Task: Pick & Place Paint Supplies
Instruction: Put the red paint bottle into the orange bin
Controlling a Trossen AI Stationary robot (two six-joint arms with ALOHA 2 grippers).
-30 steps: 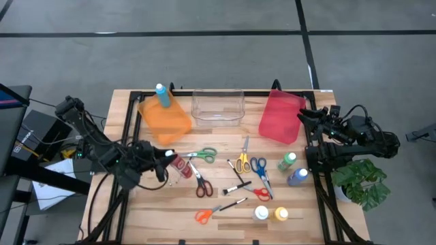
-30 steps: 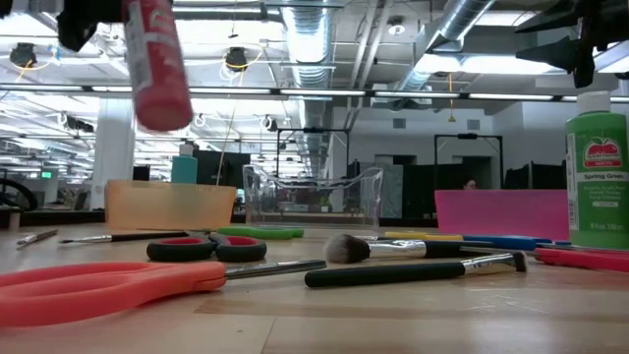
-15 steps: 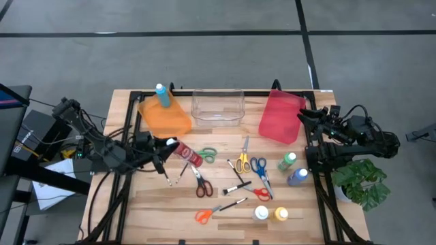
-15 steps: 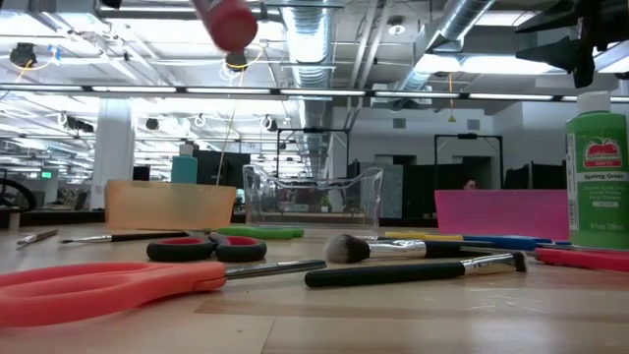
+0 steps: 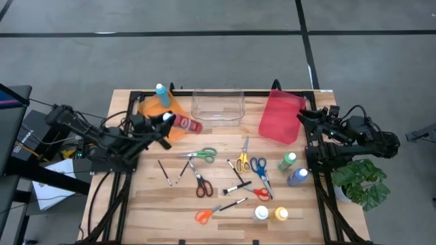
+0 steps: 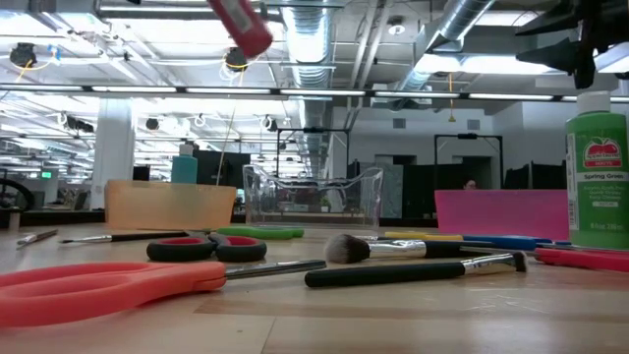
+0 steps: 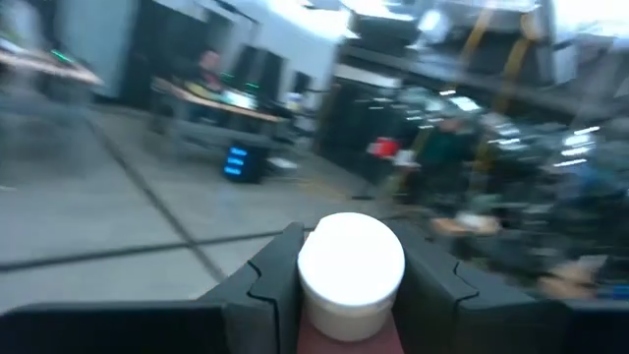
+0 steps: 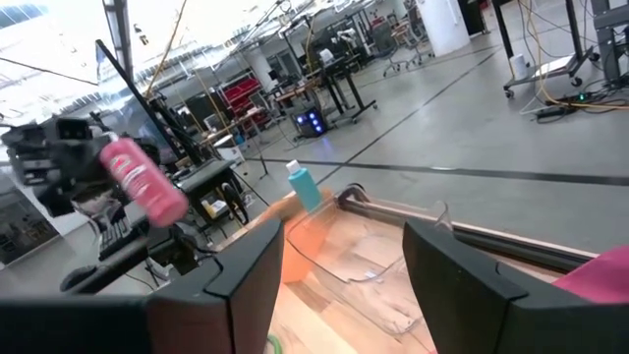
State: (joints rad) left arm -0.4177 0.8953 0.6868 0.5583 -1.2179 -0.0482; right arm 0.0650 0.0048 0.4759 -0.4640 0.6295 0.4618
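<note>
My left gripper (image 5: 169, 122) is shut on a pink paint bottle (image 5: 187, 125) with a white cap. It holds the bottle in the air over the right edge of the orange bin (image 5: 158, 119). The low view shows the bottle (image 6: 239, 27) tilted, high above the table. A blue bottle (image 5: 161, 94) stands in the orange bin's far corner. Green (image 5: 287, 161), blue (image 5: 297, 177), white (image 5: 261, 213) and yellow (image 5: 281, 214) bottles stand on the table's right part. Scissors (image 5: 201, 155) and brushes (image 5: 237, 186) lie flat mid-table. My right gripper (image 8: 339, 285) is open, waiting by the red bin (image 5: 281, 116). My left gripper pinches the pink bottle between its two fingers (image 7: 275, 285) at its upper body, just under the white cap (image 7: 351, 264). The fingers lie across the bottle. It is lifted clear, and its body (image 8: 144, 184) slants down and away from the fingers toward the table's right.
A clear bin (image 5: 218, 107) stands between the orange and red bins along the far edge. Yellow (image 5: 242, 162), blue (image 5: 259, 167), red (image 5: 201, 184) and orange (image 5: 204, 216) scissors are scattered mid-table. Thin brushes (image 5: 163, 171) lie left of them. A potted plant (image 5: 364, 184) stands off the right edge.
My left gripper has risen and moved toward the far edge, from above the table's left middle to above the orange bin, still shut on the pink bottle. The bottle has swung from hanging nearly upright to slanting toward the table's right.
</note>
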